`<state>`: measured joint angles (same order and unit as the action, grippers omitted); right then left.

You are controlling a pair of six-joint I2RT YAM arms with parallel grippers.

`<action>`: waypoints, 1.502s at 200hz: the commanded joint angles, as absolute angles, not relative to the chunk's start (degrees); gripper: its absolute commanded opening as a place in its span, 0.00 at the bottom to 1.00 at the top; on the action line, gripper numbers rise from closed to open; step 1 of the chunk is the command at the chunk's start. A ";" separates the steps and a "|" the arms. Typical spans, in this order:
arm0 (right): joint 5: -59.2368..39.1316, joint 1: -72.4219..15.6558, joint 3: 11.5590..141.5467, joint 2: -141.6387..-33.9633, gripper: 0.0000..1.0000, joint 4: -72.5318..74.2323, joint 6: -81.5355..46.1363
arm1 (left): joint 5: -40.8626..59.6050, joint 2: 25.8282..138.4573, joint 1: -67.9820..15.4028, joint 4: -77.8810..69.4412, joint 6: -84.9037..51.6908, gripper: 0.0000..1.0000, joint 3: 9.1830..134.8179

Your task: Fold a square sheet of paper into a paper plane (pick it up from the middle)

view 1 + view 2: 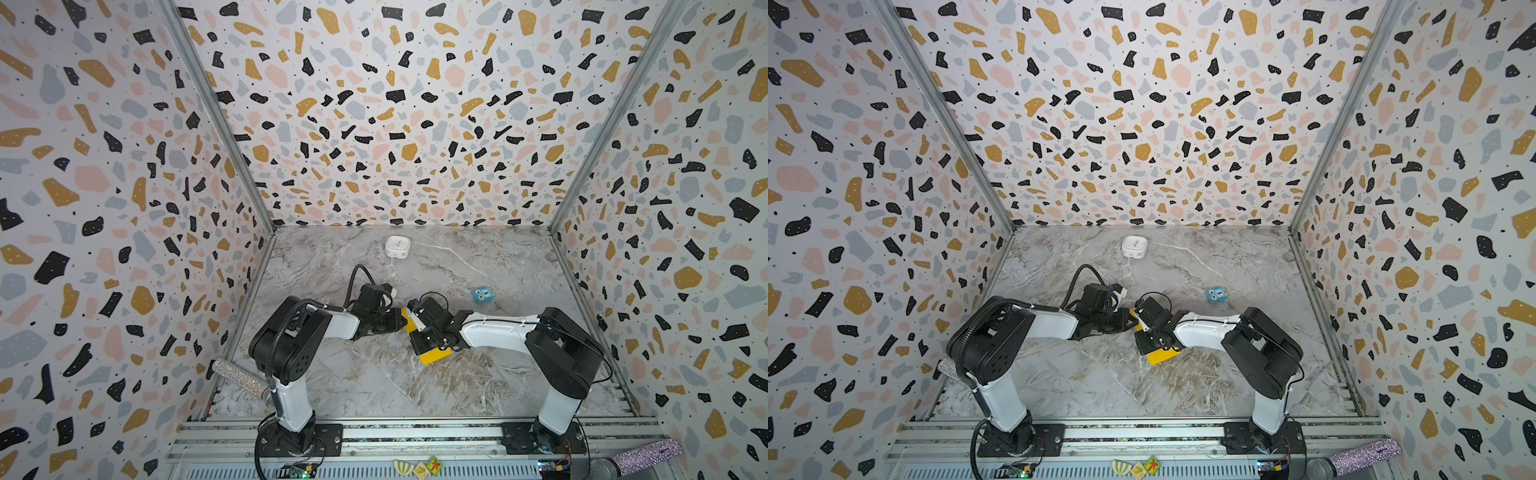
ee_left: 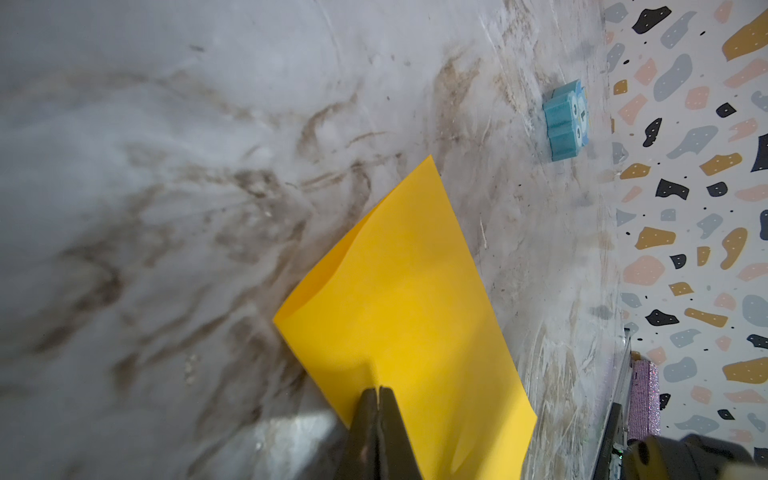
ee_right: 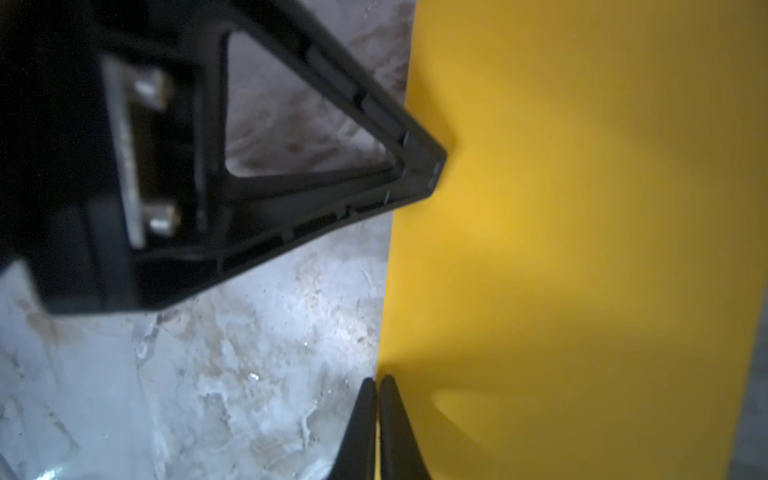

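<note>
The grey marble-patterned tabletop [image 1: 415,386] fills the floor of the booth, and both black-and-white arms reach in to meet over its middle. Between them lies the square sheet of paper [image 2: 407,311], thin, plain and bright yellow-orange, down on the surface. The left gripper [image 2: 377,392] is clenched on one edge of it. The right gripper [image 3: 377,384] is pinched tight on what looks like the same edge, just beside.

The step seems to be an early fold made on the table. To do it well, the left pinch should stay still while the right one moves and lets go. The layers should line up before anything is pressed flat on the table.

In both top views the wrists cover most of the sheet, so neither grip can be checked there. The left wrist view hints at a second layer along one side, but no sharp crease shows.

A small blue cube with eyes [image 1: 483,295] and a white rounded box [image 1: 397,246] sit well apart.
</note>
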<state>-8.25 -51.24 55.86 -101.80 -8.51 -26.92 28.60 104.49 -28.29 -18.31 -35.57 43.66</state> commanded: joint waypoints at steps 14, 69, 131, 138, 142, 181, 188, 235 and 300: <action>-11.26 -52.24 52.41 -99.91 0.09 -16.06 -26.72 | 25.50 105.39 -28.04 -16.25 -34.98 0.05 42.54; -11.65 -53.44 49.96 -97.99 0.09 -17.87 -27.34 | 25.36 105.12 -28.04 -16.17 -35.11 0.05 42.28; -13.61 -54.91 45.19 -94.11 0.09 -18.26 -29.27 | 25.66 104.81 -28.06 -16.02 -35.20 0.05 42.52; -13.86 -54.93 44.77 -93.60 0.10 -18.43 -29.28 | 25.66 104.61 -28.08 -15.95 -35.20 0.05 42.60; -13.84 -54.93 44.66 -93.26 0.09 -18.54 -29.35 | 25.81 104.47 -28.04 -15.91 -35.12 0.05 42.67; -11.41 -54.84 48.91 -86.55 0.11 -19.39 -30.32 | 29.48 103.41 -28.47 -17.47 -35.84 0.07 43.35; -11.22 -54.84 49.47 -85.34 0.11 -18.64 -30.72 | 30.24 103.14 -28.55 -18.02 -36.39 0.07 43.42; -9.35 -50.63 50.58 -86.84 0.11 -15.53 -32.52 | 31.03 102.00 -29.62 -18.98 -37.94 0.08 43.17; -8.85 -50.01 53.34 -94.24 0.12 -16.84 -31.00 | 32.04 98.55 -30.52 -20.08 -38.33 0.11 42.67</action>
<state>-9.72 -49.78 51.07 -93.54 -14.81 -31.79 30.76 101.03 -29.74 -18.09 -38.20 43.11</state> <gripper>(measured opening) 0.122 0.109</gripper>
